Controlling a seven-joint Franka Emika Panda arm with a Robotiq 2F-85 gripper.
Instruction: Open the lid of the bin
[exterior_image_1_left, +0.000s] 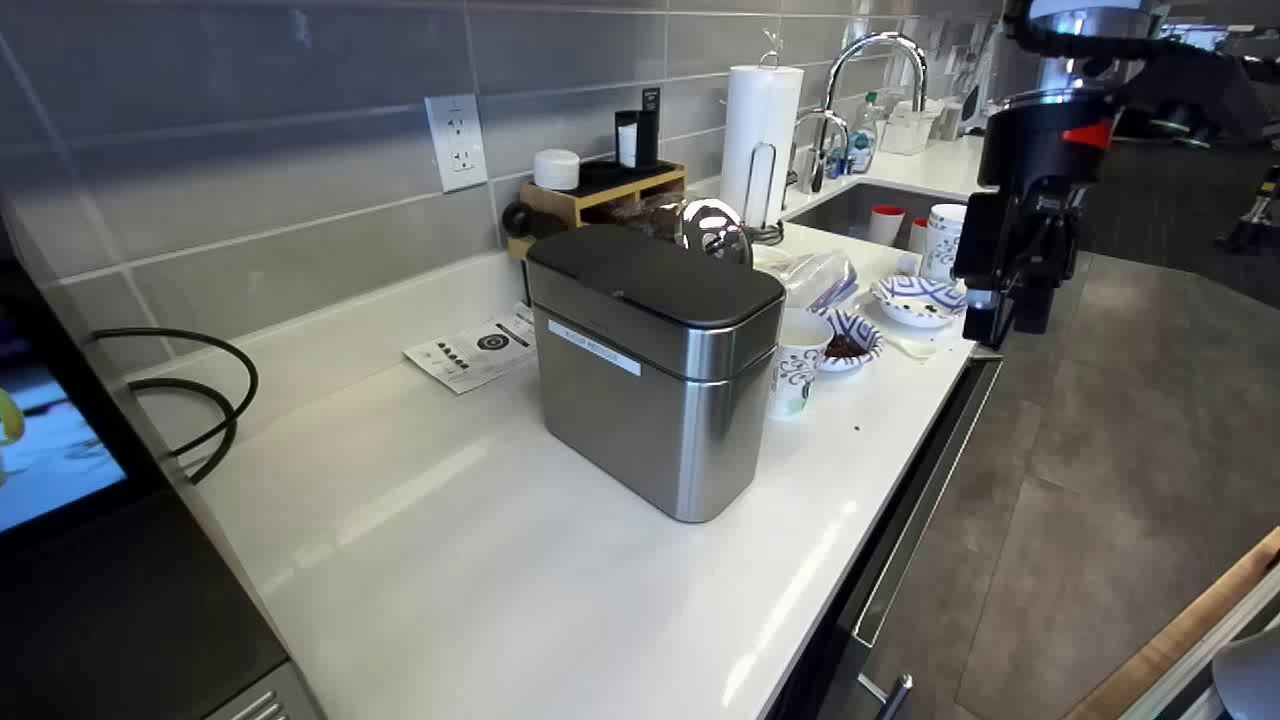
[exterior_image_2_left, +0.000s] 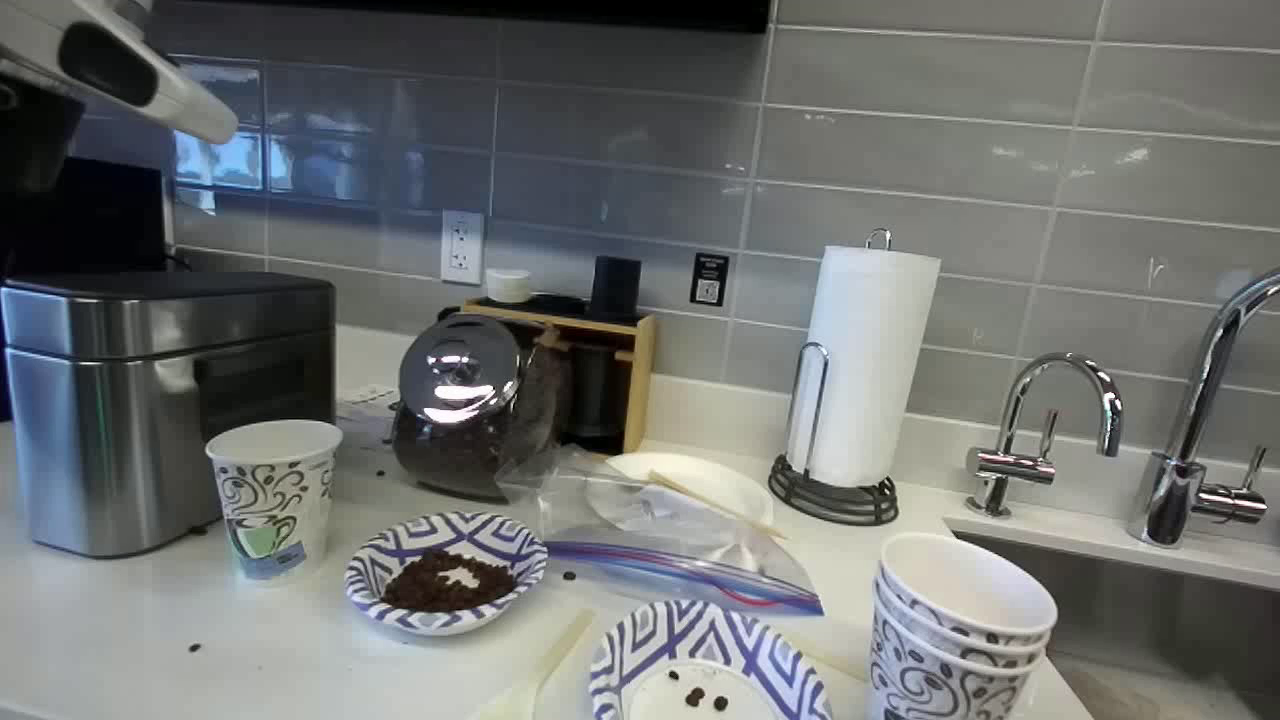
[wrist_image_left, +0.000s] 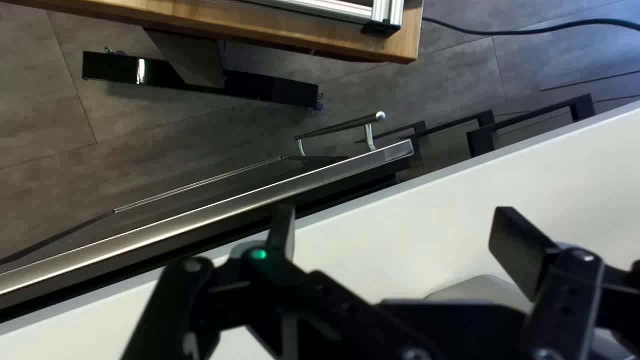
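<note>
Empty claw (wrist_image_left: 395, 220), jaws wide apart, grey shape (wrist_image_left: 477, 289) half-hidden behind, lid (exterior_image_1_left: 655, 272) down on the bin (exterior_image_1_left: 625, 430), label (exterior_image_1_left: 594, 348) blurred.

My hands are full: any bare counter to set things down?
Bare: the broad counter patch between the bin and the black machine, though cable and a leaflet lie on its wall side; also a narrower strip between bin and front edge, bar a bean. Crowded: from the bin to the sink, with cup, bowls, bag, jar and cup stack.
</note>
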